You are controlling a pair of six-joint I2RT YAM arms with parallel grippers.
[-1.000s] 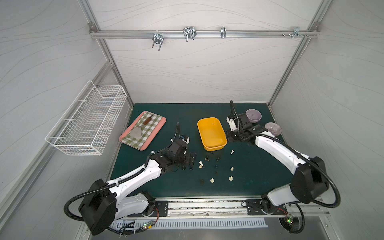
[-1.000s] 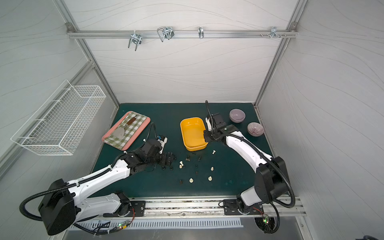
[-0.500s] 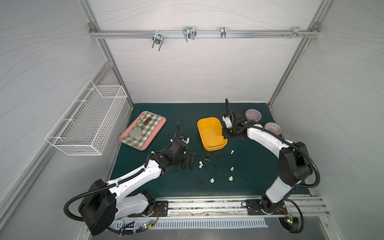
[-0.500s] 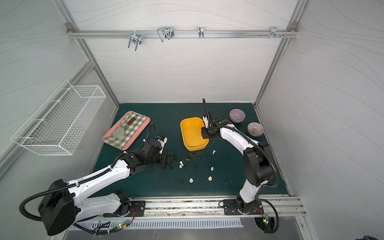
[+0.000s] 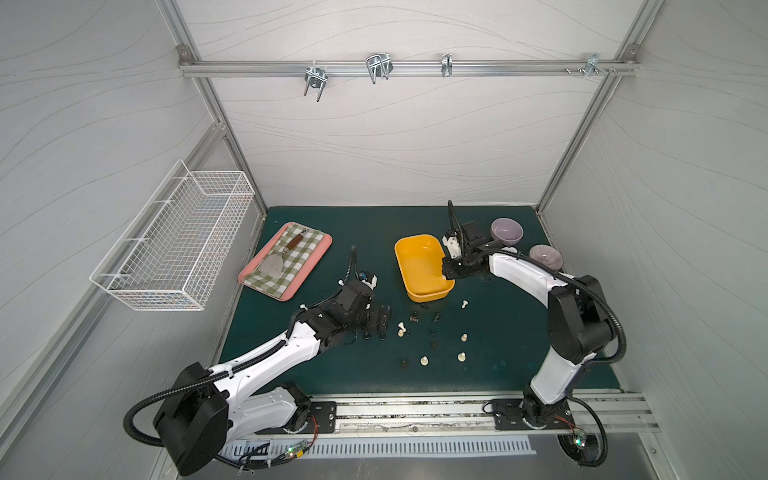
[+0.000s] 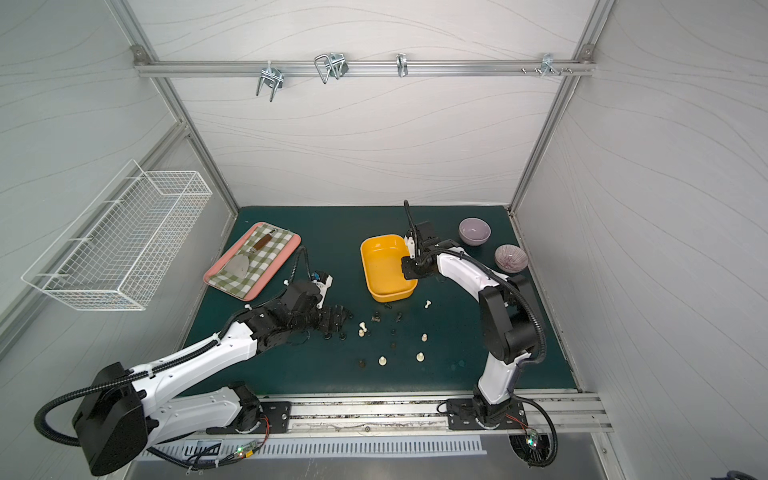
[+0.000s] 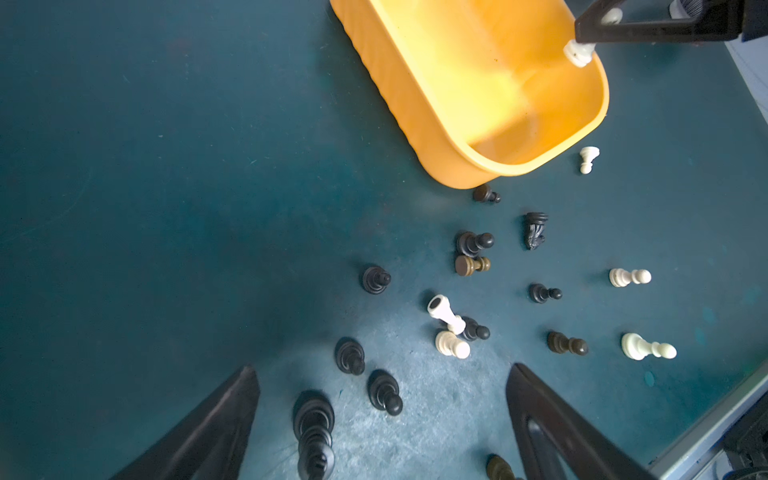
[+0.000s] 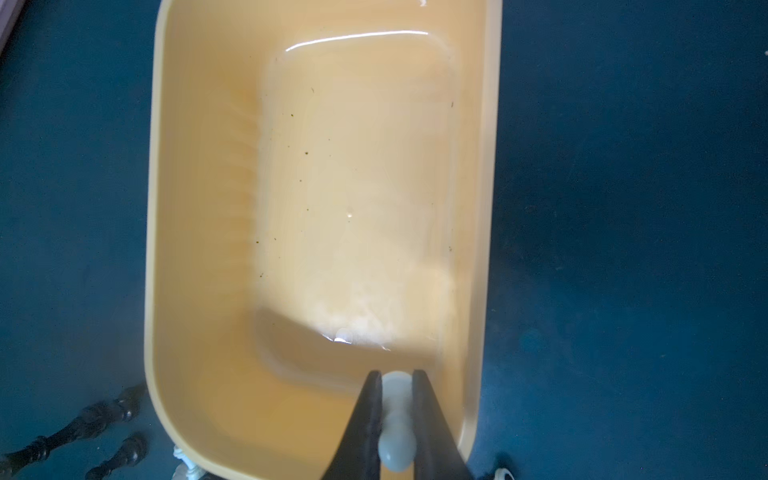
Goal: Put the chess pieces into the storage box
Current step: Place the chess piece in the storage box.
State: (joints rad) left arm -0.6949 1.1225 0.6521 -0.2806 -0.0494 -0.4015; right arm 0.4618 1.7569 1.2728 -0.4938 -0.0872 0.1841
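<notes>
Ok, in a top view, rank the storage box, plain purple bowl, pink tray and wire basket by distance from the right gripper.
1. storage box, directly below the right gripper, which holds a cream chess piece.
2. plain purple bowl, behind, to its right.
3. pink tray, far to its left.
4. wire basket, on the left wall.
</notes>
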